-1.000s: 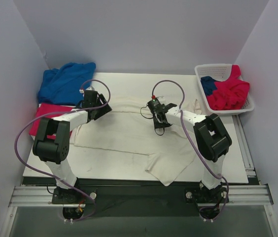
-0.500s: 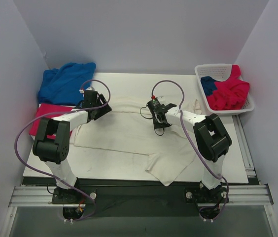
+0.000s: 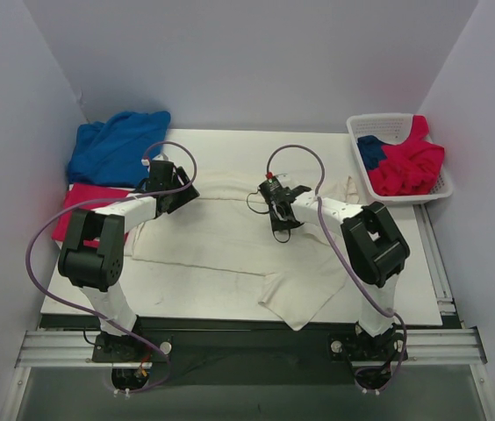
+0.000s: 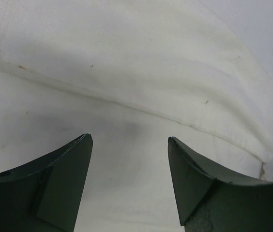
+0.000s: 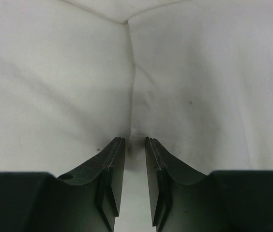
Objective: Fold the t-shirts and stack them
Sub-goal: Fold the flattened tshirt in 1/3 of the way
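A white t-shirt (image 3: 230, 241) lies spread across the middle of the table, with one sleeve hanging toward the front edge. My left gripper (image 3: 180, 195) is open just above the shirt's upper left part, with only flat cloth and a seam between its fingers in the left wrist view (image 4: 129, 140). My right gripper (image 3: 277, 213) is at the shirt's upper middle. In the right wrist view (image 5: 134, 141) its jaws stand nearly closed on a raised ridge of the white cloth (image 5: 131, 96).
A blue shirt (image 3: 116, 145) lies crumpled at the back left, with a red shirt (image 3: 76, 206) below it at the table's left edge. A white basket (image 3: 388, 121) at the back right holds red shirts (image 3: 410, 162) and a blue one.
My right gripper has shifted slightly left and down on the shirt. My left arm has not moved.
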Controlling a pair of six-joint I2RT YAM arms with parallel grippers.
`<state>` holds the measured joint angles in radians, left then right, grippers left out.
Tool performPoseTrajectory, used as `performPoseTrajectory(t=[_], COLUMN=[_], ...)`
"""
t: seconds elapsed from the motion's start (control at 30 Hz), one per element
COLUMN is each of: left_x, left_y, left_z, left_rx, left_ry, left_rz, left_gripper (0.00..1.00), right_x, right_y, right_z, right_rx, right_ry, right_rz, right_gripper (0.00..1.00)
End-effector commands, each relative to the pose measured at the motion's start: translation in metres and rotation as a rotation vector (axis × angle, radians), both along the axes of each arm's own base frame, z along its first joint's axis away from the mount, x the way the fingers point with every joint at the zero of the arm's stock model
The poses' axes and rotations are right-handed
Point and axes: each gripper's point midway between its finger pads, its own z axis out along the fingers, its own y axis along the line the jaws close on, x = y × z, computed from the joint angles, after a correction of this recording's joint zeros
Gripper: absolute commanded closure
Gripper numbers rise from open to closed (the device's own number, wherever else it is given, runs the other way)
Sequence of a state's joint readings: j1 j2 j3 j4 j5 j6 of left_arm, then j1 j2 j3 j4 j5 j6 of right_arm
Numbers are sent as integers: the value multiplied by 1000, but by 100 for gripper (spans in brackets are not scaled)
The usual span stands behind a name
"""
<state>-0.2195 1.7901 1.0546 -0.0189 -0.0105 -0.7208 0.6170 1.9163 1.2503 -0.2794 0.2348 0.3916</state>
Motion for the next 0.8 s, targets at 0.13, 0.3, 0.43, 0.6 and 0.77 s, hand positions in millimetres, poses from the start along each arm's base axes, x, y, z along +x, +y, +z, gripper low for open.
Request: performPoseTrajectory(t=[0.13,0.3,0.43,0.6,0.77], left_x=[7,7,8,8,8], left_y=[3,2,2,2,2], left_z=[12,13,13,13,13], left_rx=[-4,-5,-5,-3,-4], left_ry=[-44,-46,-46,-44,-44], left_rz=[7,5,6,5,5], left_gripper=[26,26,26,26,26], right_x=[-8,-6,-4,-4,-4], right_y=[-6,-9,-10,-5,4], right_z=[-11,-5,8,30,59], right_rx=[-40,-53,-56,-56,-36], right_ry=[36,24,-8,-59,-119], right_rz=[-11,-19,-22,-9,13], right_gripper=[81,98,100,100,100])
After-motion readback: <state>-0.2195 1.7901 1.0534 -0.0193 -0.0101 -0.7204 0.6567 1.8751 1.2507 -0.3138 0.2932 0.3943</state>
